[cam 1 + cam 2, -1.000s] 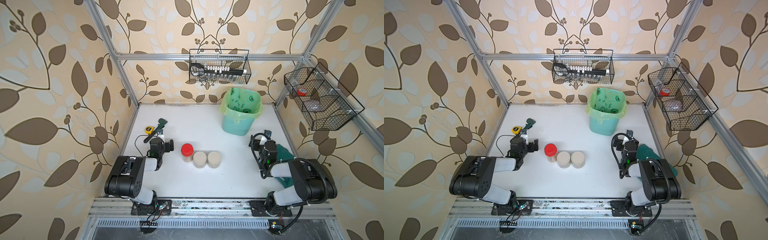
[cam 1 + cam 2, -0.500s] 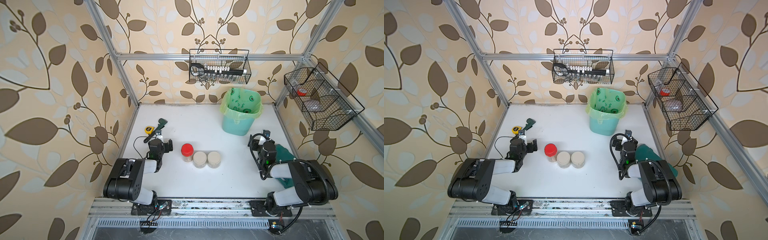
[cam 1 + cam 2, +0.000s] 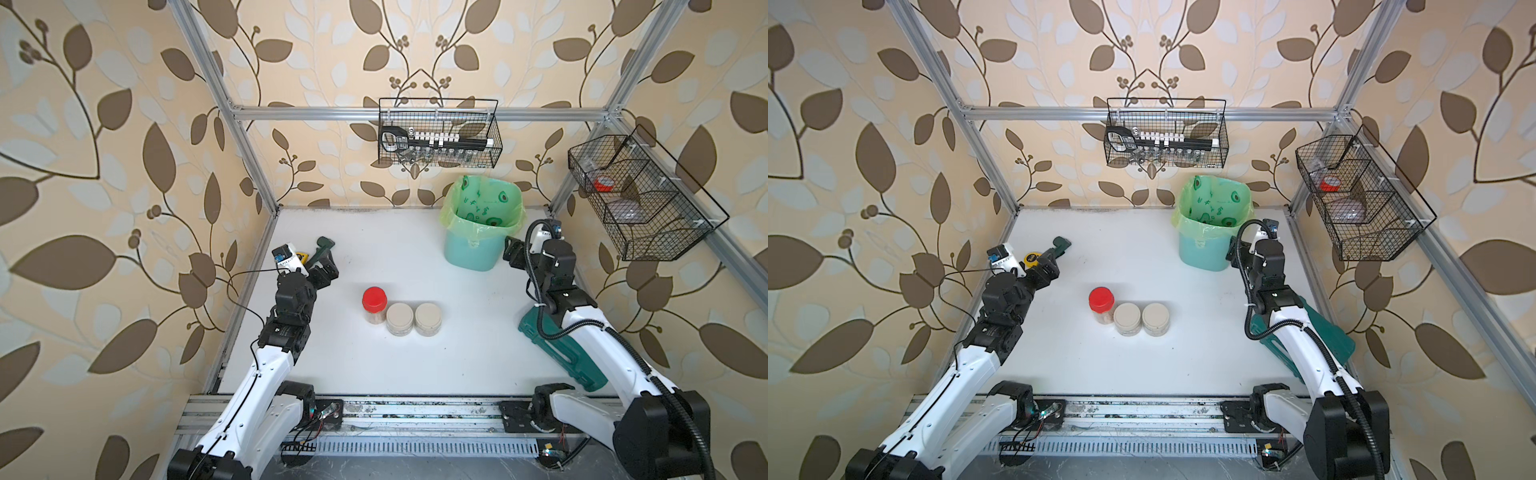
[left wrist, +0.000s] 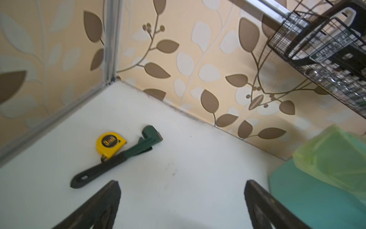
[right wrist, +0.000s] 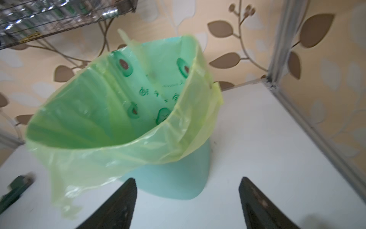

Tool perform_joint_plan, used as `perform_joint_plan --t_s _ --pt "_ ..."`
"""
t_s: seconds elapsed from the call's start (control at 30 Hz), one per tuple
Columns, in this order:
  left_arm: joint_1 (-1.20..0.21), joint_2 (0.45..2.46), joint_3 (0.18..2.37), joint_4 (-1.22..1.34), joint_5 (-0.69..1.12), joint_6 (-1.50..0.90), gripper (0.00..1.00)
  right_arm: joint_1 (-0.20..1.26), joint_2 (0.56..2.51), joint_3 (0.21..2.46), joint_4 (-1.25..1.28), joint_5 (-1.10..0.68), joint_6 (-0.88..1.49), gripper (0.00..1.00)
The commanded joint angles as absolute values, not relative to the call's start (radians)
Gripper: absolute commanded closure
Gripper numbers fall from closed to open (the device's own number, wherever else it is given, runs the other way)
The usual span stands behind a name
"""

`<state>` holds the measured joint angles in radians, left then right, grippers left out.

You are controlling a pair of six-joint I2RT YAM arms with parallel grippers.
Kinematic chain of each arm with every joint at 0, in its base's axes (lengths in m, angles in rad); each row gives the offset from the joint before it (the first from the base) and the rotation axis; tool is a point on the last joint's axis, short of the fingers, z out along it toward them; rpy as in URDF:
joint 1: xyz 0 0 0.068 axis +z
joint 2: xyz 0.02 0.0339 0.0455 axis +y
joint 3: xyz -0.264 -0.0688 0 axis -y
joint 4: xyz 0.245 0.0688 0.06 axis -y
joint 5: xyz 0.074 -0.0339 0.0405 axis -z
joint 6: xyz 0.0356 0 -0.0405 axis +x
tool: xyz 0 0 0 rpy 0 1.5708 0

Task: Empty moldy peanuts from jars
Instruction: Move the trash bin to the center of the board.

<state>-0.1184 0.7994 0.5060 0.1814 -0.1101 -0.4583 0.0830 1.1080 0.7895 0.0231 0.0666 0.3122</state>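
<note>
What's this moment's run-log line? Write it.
left gripper: open, empty | right gripper: open, empty, near mint-green bin | glass jars: three, lidded, untouched

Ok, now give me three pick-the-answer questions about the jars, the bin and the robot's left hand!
1. How many jars have beige lids? A one. B two. C three.
2. Where is the mint-green bin? A front left corner. B back right of the table. C among the jars.
3. What is the left hand doing? A holding a jar. B shut, empty. C open, empty.
Answers: B, two short ones wear beige lids, the third red; B, it stands by the right arm; C, its fingers stand wide apart over table.
</note>
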Motion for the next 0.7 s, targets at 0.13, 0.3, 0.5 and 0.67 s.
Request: perform_joint_plan --t_s 0.13,0.3,0.5,0.67 --pt "-0.173 0.771 0.537 0.045 0.180 -0.532 0.04 0.070 1.085 0.952 -0.216 -0.147 0.328 0.15" --pt "-0.312 0.632 0.459 -0.055 0.025 -0.485 0.06 -0.058 1.167 1.107 -0.237 -0.243 0.443 0.15" --pt "-0.344 0.478 0.333 -0.182 -0.049 -0.437 0.07 -0.084 1.425 1.428 -0.455 -0.268 0.393 0.20" --pt "-0.345 0.413 0.256 -0.155 -0.032 -0.413 0.10 -0.086 1.565 1.581 -0.589 -0.210 0.337 0.22"
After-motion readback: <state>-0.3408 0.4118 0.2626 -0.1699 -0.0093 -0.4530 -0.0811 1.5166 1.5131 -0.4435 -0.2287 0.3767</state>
